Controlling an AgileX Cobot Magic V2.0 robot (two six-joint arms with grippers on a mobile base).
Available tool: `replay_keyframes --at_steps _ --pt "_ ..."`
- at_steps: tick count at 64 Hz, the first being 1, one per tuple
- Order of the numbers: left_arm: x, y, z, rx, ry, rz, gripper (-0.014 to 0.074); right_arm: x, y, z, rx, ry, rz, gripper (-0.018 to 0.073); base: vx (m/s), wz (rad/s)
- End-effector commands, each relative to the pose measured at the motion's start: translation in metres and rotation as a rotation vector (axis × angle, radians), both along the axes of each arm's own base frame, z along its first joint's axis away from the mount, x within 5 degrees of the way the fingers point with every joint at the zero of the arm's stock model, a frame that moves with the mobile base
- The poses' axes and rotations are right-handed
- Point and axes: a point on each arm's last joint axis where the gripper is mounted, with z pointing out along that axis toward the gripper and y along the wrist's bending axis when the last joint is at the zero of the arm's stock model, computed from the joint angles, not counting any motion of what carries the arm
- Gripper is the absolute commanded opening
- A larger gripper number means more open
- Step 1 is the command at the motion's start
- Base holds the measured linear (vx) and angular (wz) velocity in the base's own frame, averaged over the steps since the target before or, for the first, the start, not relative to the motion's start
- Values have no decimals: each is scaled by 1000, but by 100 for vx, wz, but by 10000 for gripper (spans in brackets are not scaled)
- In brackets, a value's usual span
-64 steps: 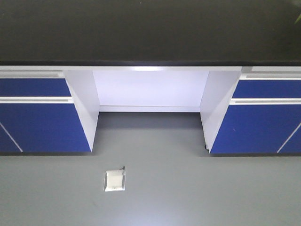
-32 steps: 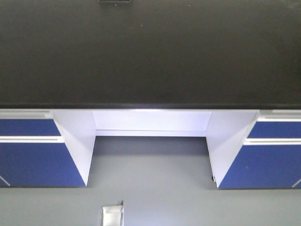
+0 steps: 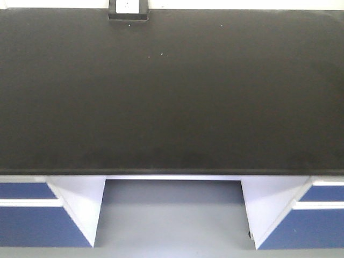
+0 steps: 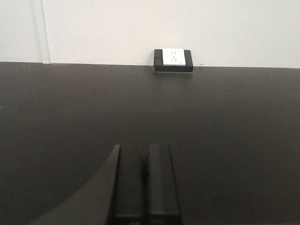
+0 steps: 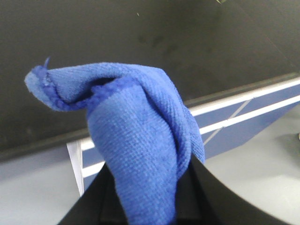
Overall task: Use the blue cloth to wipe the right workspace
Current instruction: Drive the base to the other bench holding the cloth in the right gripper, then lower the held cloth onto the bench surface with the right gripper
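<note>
— Where is the blue cloth (image 5: pixel 140 154)?
— It is bunched in the right pincer (image 5: pixel 149 206), whose jaws clamp its lower end. It seems to hang above the counter's (image 3: pixel 172 97) front edge, well apart from the outlet box (image 4: pixel 173 60).
— And the left pincer (image 4: pixel 144 187)?
— Its jaws are pressed together and empty. The arm is held level over the counter and points straight at the outlet box.

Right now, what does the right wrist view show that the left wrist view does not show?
Only the right wrist view shows the blue cloth, bunched and clamped in the right gripper, with blue drawer fronts and grey floor below. Only the left wrist view shows the outlet box against the white wall, and the left gripper, shut and empty. Both show the black benchtop.
</note>
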Motion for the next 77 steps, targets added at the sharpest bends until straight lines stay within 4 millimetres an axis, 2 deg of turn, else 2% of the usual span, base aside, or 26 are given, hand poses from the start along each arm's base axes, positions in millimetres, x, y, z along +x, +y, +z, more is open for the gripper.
replay_keyframes --at_steps 1,59,74,75,77 --pt "0 -1 -2 -9 -68 -16 -6 4 0 12 -42 -51 31 -8 23 0" --pt "0 -1 -2 -9 -68 -16 -6 5 1 13 -33 -63 41 -8 11 -1" --pt "0 -1 -2 -9 -68 -16 -6 16 11 23 -82 -182 200 -8 0 0" --pt "0 -1 -2 -9 -68 -16 -6 20 18 27 -52 -243 279 -8 0 0" --pt "0 -1 -2 -9 -68 -16 -6 23 23 27 -21 -265 310 -8 0 0"
